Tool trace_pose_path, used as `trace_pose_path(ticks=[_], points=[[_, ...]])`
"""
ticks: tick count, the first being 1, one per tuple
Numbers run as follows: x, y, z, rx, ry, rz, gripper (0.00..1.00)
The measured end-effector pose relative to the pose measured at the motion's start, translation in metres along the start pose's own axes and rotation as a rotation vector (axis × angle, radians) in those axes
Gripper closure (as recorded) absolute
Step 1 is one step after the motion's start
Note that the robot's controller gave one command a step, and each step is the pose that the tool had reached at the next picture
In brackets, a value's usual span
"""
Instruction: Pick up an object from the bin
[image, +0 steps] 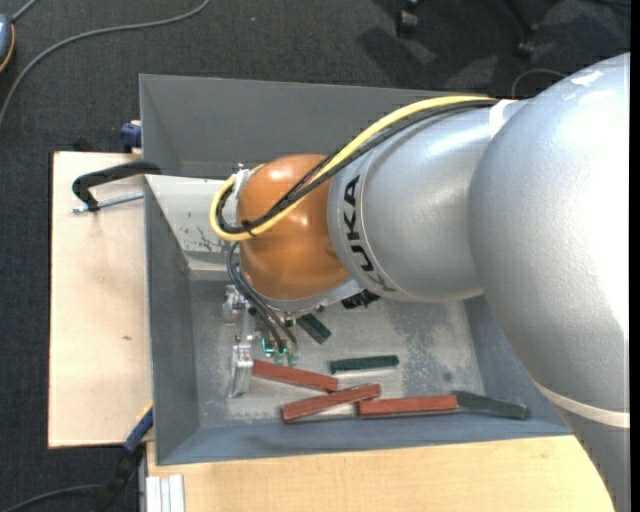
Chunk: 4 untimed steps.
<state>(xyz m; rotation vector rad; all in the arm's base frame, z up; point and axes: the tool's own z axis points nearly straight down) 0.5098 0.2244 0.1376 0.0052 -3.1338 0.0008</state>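
The claw (256, 352) hangs low in the grey metal bin (170, 330), just beside the left end of a long flat red-brown stick (296, 377), probably because it lies flat. Whether the claw is spread or pressed together, I cannot tell.

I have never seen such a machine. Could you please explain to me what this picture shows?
This is a robot arm, seen by a camera above a grey bin. The arm comes in from the right. The orange cover and yellow cable are parts of it. Its claw hangs low in the bin, by the left end of a red stick. Two more red sticks and some green sticks lie nearby. I cannot tell whether the claw holds anything.
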Motion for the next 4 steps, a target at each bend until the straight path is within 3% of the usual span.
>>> trace_pose_path(ticks=[1, 2, 3, 4], points=[[-0.004, -0.079, 0.071, 0.004, -0.003, -0.032, 0.0], [-0.004, -0.073, 0.067, -0.002, -0.008, -0.038, 1.0], [-0.024, -0.07, -0.054, -0.002, -0.021, -0.284, 1.0], [-0.035, -0.069, -0.125, -0.002, -0.024, -0.354, 1.0]])
